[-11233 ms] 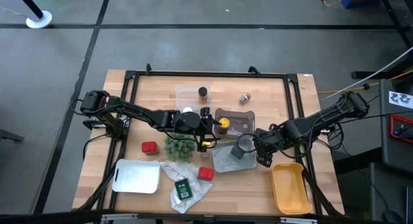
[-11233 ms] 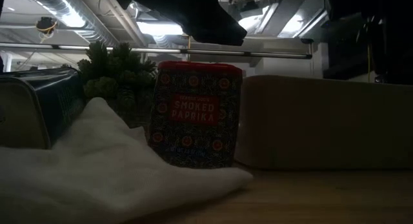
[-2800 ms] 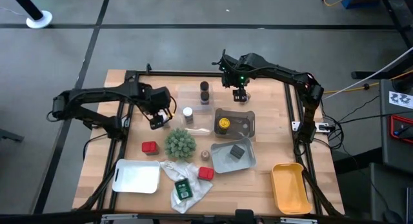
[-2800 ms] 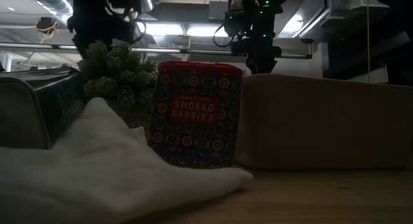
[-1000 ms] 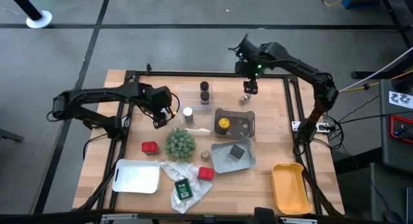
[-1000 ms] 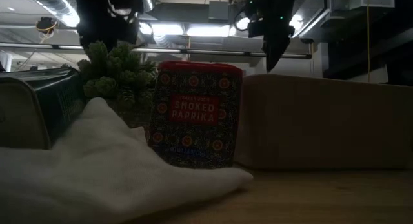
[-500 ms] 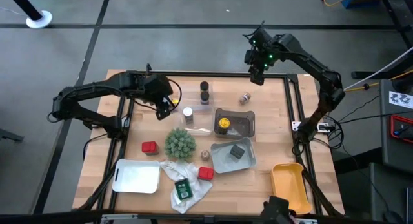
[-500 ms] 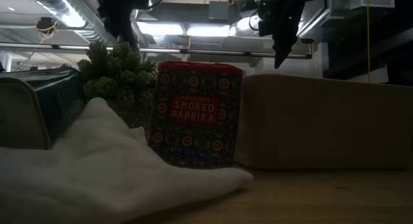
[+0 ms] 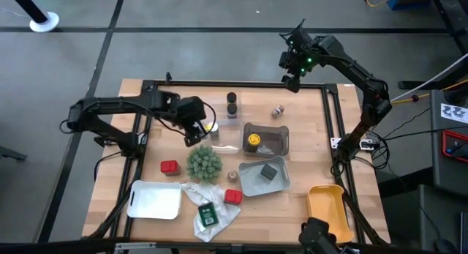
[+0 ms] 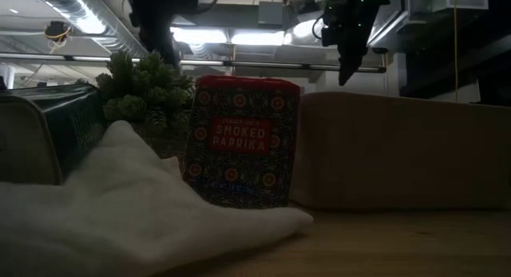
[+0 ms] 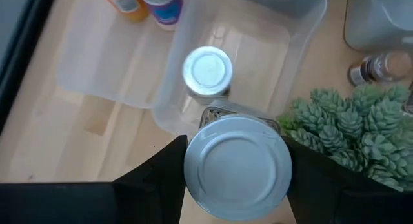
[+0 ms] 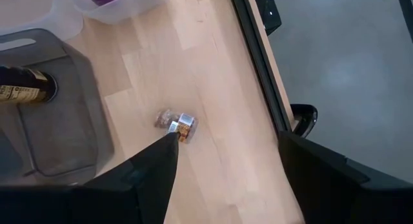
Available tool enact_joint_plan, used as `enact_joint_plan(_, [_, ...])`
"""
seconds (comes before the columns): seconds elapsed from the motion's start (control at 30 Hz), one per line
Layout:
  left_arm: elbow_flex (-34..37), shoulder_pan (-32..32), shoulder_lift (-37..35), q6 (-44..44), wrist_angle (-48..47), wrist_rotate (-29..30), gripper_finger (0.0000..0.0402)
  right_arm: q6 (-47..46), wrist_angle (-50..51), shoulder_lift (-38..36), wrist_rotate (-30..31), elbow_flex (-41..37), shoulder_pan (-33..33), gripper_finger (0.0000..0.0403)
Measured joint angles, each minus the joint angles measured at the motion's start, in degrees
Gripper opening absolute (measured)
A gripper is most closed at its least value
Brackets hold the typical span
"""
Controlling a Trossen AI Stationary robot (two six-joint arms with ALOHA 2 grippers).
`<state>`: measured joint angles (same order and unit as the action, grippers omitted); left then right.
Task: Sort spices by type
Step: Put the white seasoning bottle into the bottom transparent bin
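Reading "SMOKED PAPRIKA" (red tin [image 10: 242,141])

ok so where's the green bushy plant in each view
high view: green bushy plant at table centre, just ahead of the left arm.
low view: upper left, behind the white cloth.
left wrist view: right edge.
right wrist view: not in it.
shared landmark: red smoked paprika tin, right of the plant in the high and low views.

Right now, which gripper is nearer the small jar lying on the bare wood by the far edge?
Right. The right gripper hangs just beyond the lying jar, above the table's far rail; the left gripper is well across the table, by the green plant.
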<state>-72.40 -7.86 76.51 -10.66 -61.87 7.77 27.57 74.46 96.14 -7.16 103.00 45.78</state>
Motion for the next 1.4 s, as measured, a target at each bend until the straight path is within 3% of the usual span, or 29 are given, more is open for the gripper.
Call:
enact_joint_plan(0.53, [0.19,1.91,6.39,-1.12,1.86,-0.09,0.0197,-0.02,0.02,0.0,-0.02,0.0,0.0,0.0266])
enact_joint_plan(0.77, [3.99,1.91,6.92,-0.97,8.4,-0.13,0.0197,-0.02,0.0,0.0,-0.65,0.0,0.0,0.0266])
enact_joint_plan(1.4, [12.91,1.89,6.93,-1.39,13.98,-0.11,0.0198,-0.03,-0.2,0.0,-1.51,0.0,0.0,0.0266])
